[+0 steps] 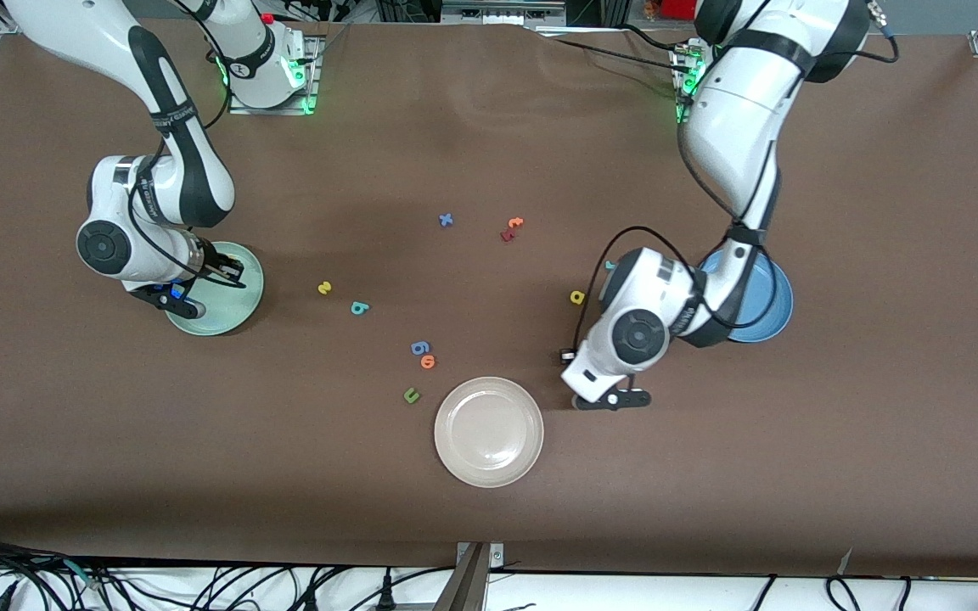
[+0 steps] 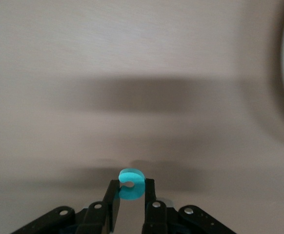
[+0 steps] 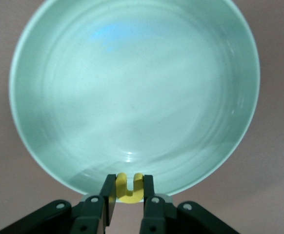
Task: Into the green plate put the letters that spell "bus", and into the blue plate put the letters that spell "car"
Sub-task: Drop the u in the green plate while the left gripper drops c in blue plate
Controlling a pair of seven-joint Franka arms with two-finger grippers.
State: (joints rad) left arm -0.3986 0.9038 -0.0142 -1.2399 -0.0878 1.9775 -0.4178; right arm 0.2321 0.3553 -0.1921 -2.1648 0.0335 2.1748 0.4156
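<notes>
The right arm bends down at its end of the table, its right gripper clamped on the small yellow foam "u" over the rim of the round mint-green plate, whose whole bare bowl lies under it. The left arm folds low over bare brown table between the beige-white plate and the round blue plate, its left gripper pinching the tiny teal foam letter.
</notes>
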